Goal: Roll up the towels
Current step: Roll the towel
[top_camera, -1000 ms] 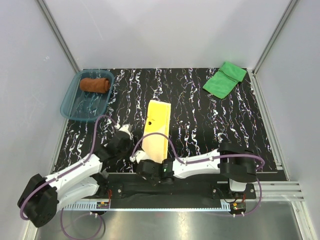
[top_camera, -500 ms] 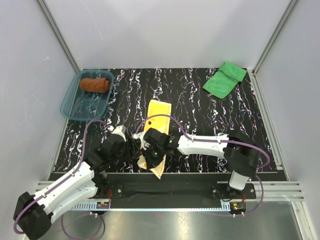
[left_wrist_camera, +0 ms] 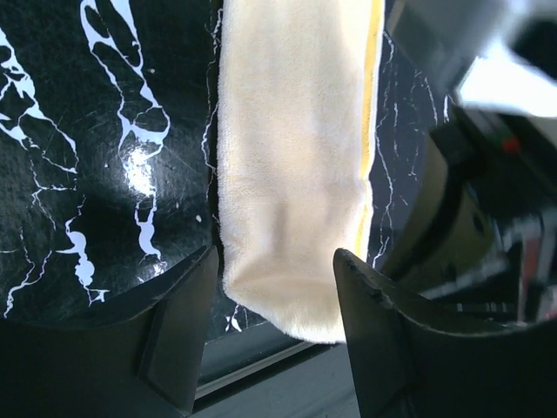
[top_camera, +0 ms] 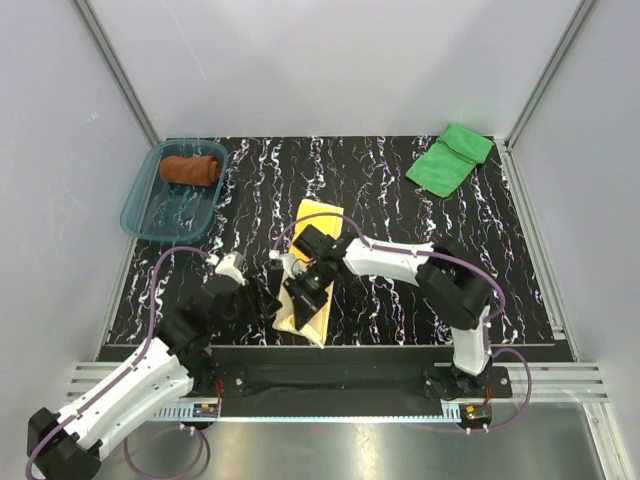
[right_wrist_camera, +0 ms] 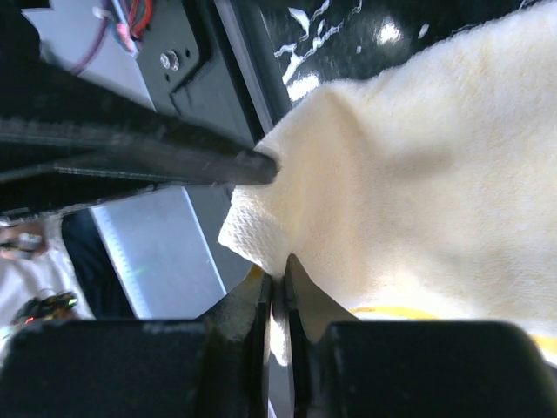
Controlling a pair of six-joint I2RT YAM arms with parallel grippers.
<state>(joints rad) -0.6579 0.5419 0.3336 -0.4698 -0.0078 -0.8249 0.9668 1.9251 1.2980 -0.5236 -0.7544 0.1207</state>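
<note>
The pale yellow towel [top_camera: 321, 216] lies lengthwise at the table's front centre, its near end at the front edge. My right gripper [top_camera: 305, 292] is over its middle, shut on a pinched corner of the towel [right_wrist_camera: 418, 174]; the jaws [right_wrist_camera: 280, 272] meet on the fabric. My left gripper [top_camera: 268, 300] is open, its fingers on either side of the towel's near end [left_wrist_camera: 296, 174]. The rust-brown towel [top_camera: 190, 169] lies rolled in the teal tray [top_camera: 140, 215]. The green towel [top_camera: 450, 158] lies folded at the back right.
The tray stands at the back left of the black marbled tabletop [top_camera: 400, 210]. The table's front edge and metal rail [left_wrist_camera: 261, 370] run just below the towel's end. Grey walls close in the back and both sides.
My right gripper has swung from the front edge up over the towel, taking its near corner along. My left gripper has risen a little at the towel's near end.
</note>
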